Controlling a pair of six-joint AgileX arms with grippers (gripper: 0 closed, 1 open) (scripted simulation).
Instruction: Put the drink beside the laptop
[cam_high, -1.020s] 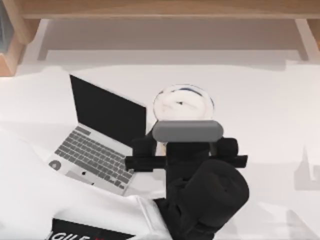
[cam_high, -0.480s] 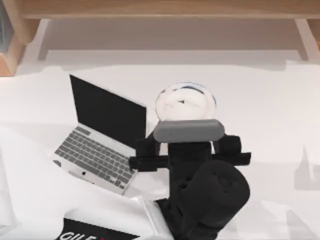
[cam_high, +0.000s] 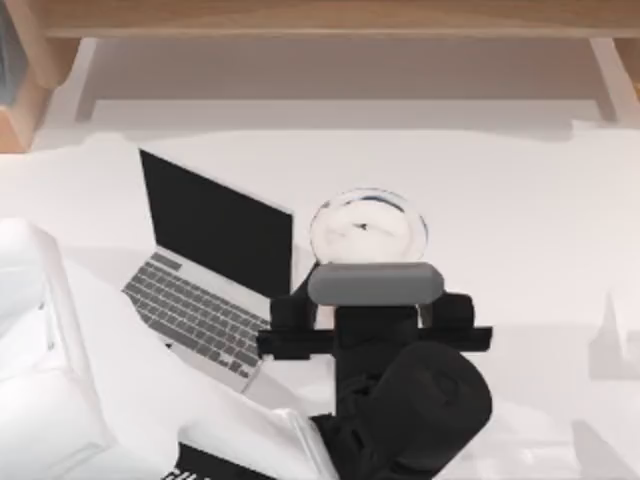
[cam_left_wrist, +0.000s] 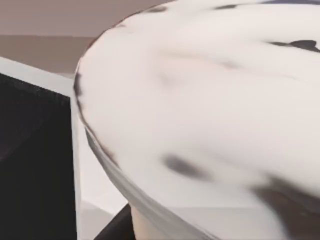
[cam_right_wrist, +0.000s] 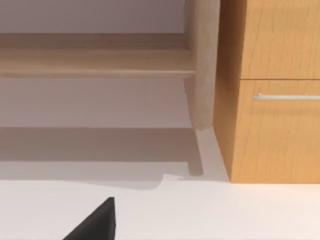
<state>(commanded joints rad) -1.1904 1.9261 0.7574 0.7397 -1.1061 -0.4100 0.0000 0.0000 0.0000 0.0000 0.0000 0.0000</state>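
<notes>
Left pincer (cam_high: 372, 312), its black fingers closed around the tall clear plastic drink cup with the round white lid (cam_high: 368, 226), holds it at frame centre, just right of the small silver laptop with black screen (cam_high: 215, 262); cup axis upright, laptop's screen edge the nearest obstacle on the white tabletop (cam_high: 520, 220); right arm parked

From above, the left gripper (cam_high: 368, 312) covered the near side of the drink (cam_high: 367, 224), so its fingers and the cup wall below the lid could not be seen. The white arm hid the laptop's (cam_high: 205, 268) front left corner and trackpad. In the left wrist view the drink's lid (cam_left_wrist: 210, 115) was blurred and cut by the frame; in the right wrist view the right gripper (cam_right_wrist: 95, 222) was one dark tip at the edge.
</notes>
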